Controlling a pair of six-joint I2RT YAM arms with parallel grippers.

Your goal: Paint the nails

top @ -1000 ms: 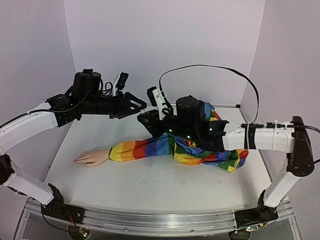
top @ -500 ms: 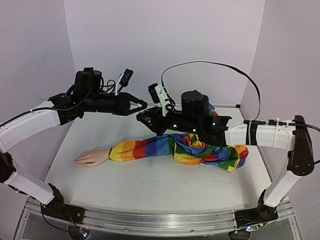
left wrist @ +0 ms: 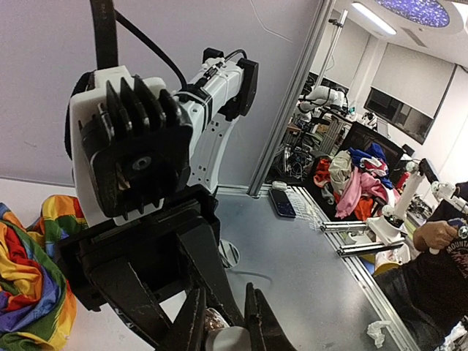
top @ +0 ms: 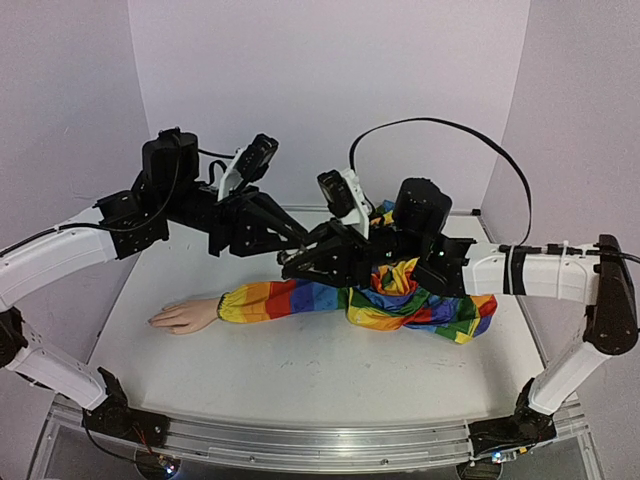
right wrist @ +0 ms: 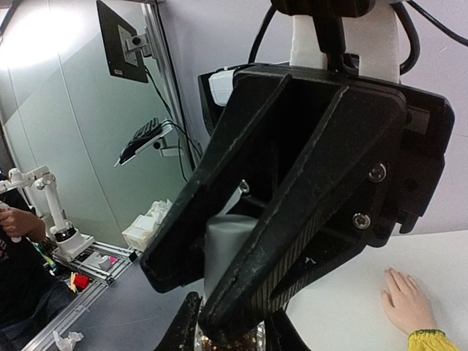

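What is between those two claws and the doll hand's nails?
Nothing visible. The left gripper and right gripper meet on a small bottle above the rainbow sleeve; the mannequin hand lies uncovered past its cuff.

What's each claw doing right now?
Left claw: closed on a pale cap.
Right claw: closed on the small bottle under that cap.

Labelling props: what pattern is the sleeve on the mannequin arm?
The sleeve is rainbow-striped, with yellow, orange, red, blue and green bands. It shows best in the top external view.
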